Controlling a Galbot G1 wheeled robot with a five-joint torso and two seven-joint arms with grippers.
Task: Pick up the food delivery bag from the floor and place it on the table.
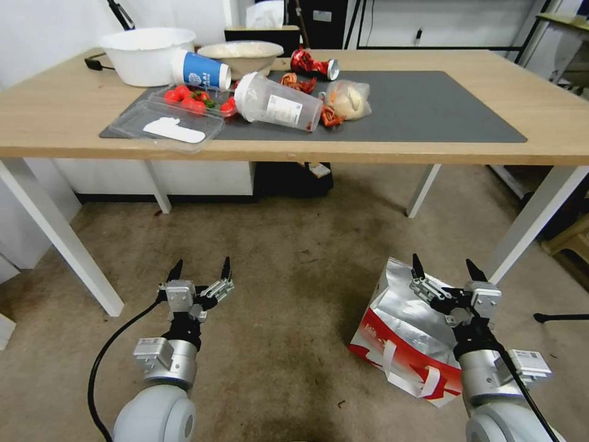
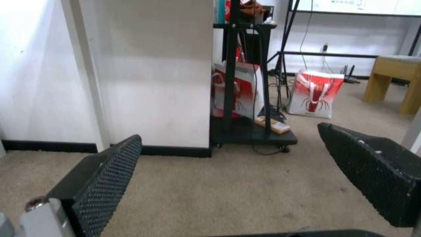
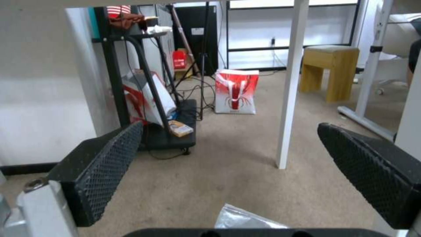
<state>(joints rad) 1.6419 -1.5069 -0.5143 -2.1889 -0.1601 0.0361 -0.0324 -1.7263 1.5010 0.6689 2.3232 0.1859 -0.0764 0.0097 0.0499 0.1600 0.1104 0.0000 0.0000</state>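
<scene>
Food delivery bag (image 1: 399, 334) sits on the floor (image 1: 288, 288) at lower right of the head frame, foil top open, red-and-white side facing the camera, white strap handle hanging down its front. Right pincer (image 1: 446, 267) hangs over the bag's top right, fingers spread, holding nothing; a foil corner (image 3: 245, 219) shows between them in the wrist view. Left pincer (image 1: 200, 269) at lower left, over bare floor, also spread and empty. Bench (image 1: 552, 116) spans the upper frame, cluttered grey mat (image 1: 429, 110) on it.
</scene>
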